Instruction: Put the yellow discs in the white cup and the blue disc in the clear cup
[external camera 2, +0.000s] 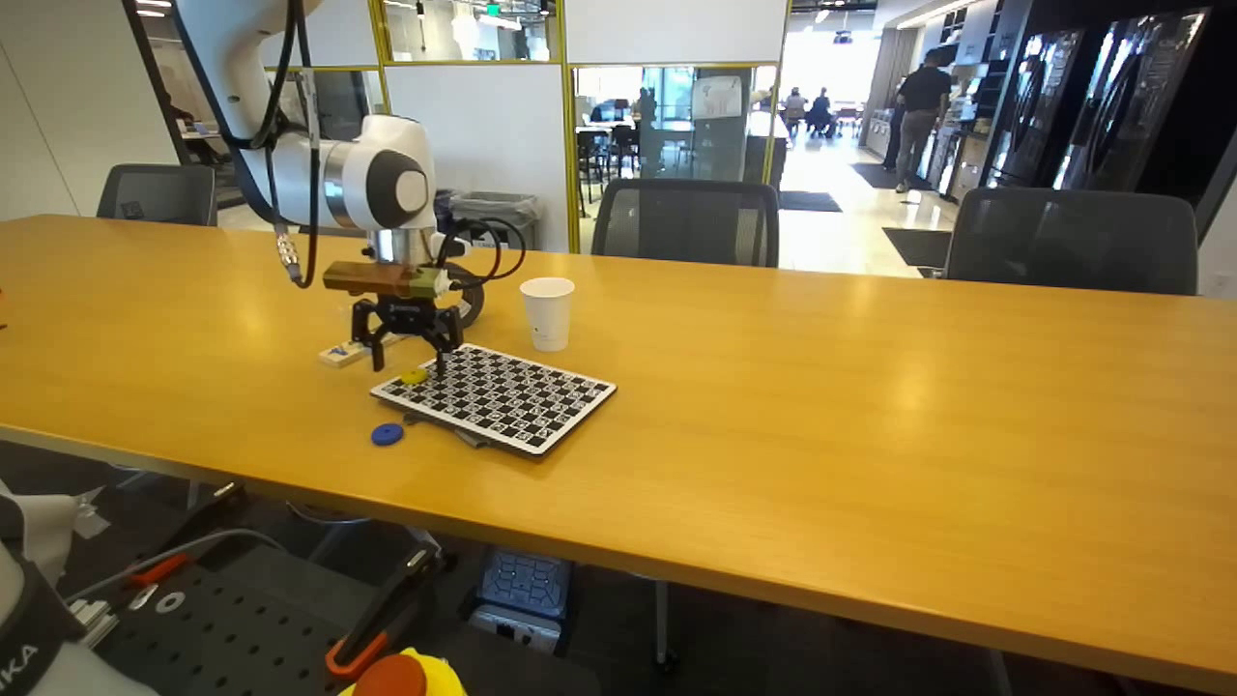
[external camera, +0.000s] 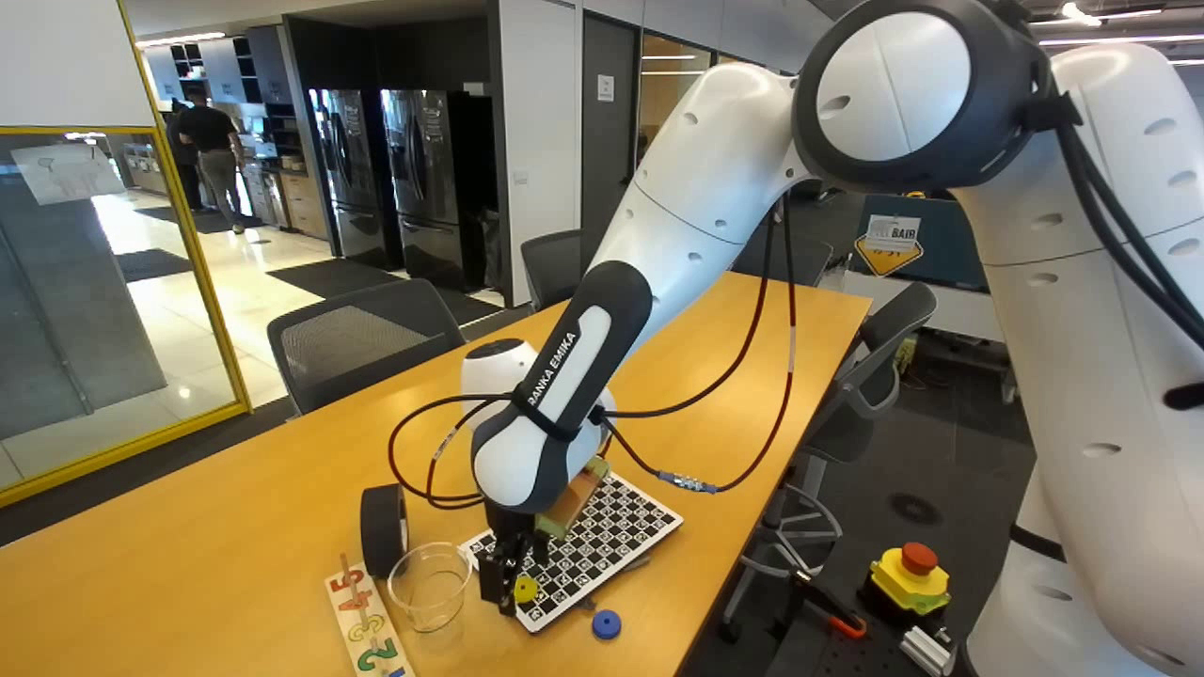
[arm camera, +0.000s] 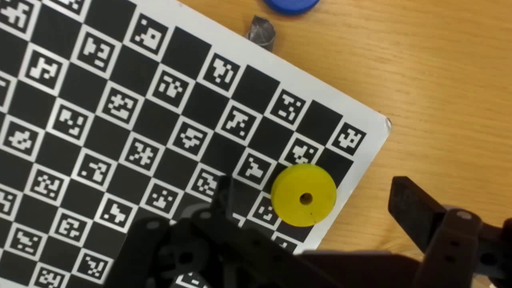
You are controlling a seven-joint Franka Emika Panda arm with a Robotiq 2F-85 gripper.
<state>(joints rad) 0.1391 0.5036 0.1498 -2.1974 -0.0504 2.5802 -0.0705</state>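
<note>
Both placements seem undone: the empty pincer [external camera 2: 410, 369] hangs spread over the yellow disc [external camera 2: 414, 376] at the board's [external camera 2: 517, 396] left end, the blue disc [external camera 2: 388, 435] on its near side, the white cup [external camera 2: 548, 317] on its far.

Wrist view close above checkerboard [arm camera: 156, 132]

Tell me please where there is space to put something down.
Bare in an exterior view: the table right of the white cup and checkered board, and just left of the blue disc. Crowded: around the pincer, yellow disc, clear cup and number strip.
</note>
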